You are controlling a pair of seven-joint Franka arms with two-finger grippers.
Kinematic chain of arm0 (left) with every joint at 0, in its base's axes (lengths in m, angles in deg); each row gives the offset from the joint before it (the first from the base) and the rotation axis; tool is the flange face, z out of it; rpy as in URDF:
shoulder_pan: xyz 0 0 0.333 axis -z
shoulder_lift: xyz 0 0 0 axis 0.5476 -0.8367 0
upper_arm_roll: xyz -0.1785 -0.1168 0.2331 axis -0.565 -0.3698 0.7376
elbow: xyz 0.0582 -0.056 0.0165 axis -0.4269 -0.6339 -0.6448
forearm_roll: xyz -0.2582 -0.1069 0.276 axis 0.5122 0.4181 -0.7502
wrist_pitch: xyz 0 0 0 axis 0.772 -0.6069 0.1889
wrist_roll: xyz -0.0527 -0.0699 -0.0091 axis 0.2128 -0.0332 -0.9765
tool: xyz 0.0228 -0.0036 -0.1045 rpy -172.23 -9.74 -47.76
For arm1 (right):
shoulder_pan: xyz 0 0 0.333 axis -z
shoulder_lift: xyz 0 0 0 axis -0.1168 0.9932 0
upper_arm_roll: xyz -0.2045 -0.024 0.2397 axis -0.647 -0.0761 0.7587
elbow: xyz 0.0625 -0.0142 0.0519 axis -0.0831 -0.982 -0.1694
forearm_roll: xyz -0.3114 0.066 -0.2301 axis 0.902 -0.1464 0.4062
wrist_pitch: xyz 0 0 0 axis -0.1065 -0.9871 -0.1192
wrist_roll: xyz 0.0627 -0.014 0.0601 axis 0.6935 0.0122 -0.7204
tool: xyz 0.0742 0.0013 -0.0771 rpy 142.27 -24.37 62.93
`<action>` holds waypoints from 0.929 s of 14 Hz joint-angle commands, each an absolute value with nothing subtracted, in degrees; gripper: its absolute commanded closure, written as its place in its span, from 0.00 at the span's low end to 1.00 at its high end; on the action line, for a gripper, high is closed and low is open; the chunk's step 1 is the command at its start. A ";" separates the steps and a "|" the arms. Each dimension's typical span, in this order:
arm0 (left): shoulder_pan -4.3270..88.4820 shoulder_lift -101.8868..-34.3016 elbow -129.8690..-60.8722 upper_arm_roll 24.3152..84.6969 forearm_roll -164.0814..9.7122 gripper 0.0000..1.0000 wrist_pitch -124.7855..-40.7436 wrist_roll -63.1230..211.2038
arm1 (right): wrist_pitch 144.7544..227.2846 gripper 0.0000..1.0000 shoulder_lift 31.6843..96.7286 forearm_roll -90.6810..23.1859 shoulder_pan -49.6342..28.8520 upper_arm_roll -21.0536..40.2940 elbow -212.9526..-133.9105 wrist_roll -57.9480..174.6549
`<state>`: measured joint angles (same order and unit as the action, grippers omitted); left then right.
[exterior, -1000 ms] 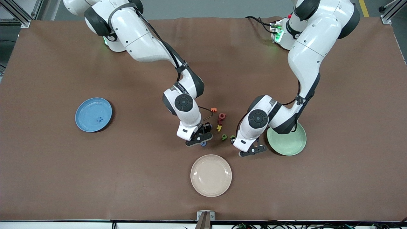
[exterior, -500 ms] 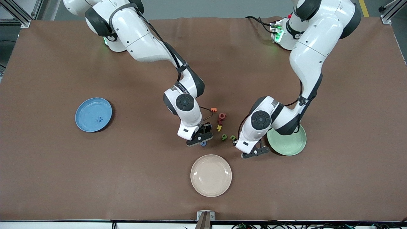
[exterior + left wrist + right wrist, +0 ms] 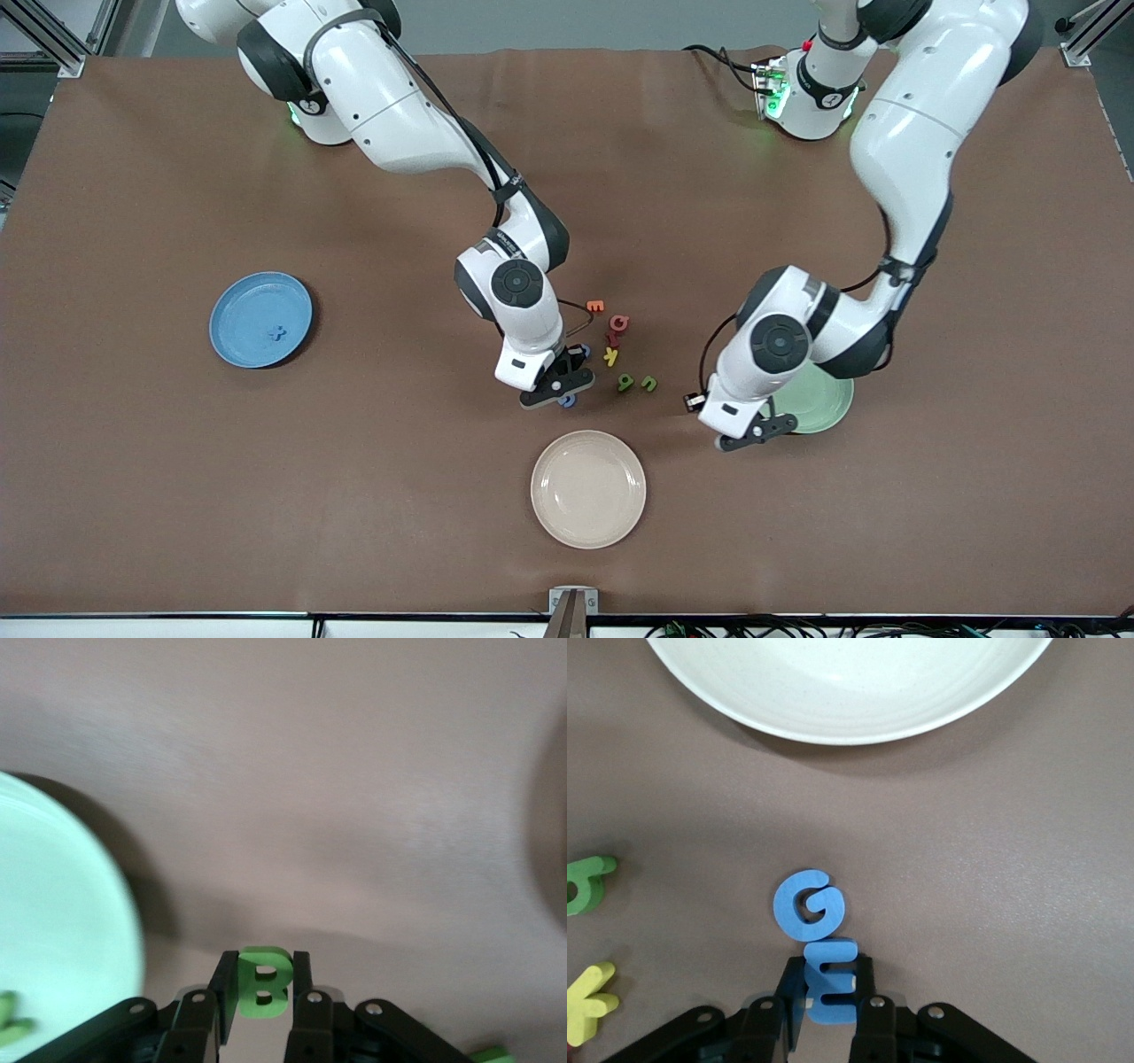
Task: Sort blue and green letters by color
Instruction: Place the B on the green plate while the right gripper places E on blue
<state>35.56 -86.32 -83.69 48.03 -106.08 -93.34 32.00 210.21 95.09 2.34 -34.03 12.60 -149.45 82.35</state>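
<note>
I use the cream plate (image 3: pixel 588 488) as my landmark. My left gripper (image 3: pixel 259 1005) is pinched on the small green foam letter B (image 3: pixel 262 981) — it hangs over bare brown table mat (image 3: pixel 354 496) at the rim of the pale green plate (image 3: pixel 828 403), toward the left arm's end from the cream plate. One more green piece (image 3: pixel 13 1025) lies on that green plate.

My right gripper (image 3: pixel 824 1001) is down at the mat just farther from the front camera than the cream plate, its fingers clamped on a blue foam letter shaped like an m (image 3: pixel 831 990); the blue foam G (image 3: pixel 808 905) lies flat, touching it. Two green letters (image 3: pixel 625 382) (image 3: pixel 649 383) rest beside it on the mat. The blue plate (image 3: pixel 260 319), well apart toward the right arm's end, holds a blue x (image 3: pixel 277 334).
</note>
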 commanded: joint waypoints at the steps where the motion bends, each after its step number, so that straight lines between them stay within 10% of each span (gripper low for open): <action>1: 29.00 -79.93 -92.67 45.24 -106.30 0.82 -93.39 37.32 | 208.22 1.00 94.45 2.92 -32.50 12.43 -148.85 83.25; 6: 22.67 -76.31 -99.45 44.97 -106.74 0.81 -93.39 45.50 | 189.35 1.00 84.19 2.66 -23.99 12.52 -153.22 68.96; 13: 17.56 -75.17 -104.03 44.80 -109.73 0.81 -95.06 49.38 | 194.73 1.00 57.65 3.45 -5.45 12.35 -190.29 34.88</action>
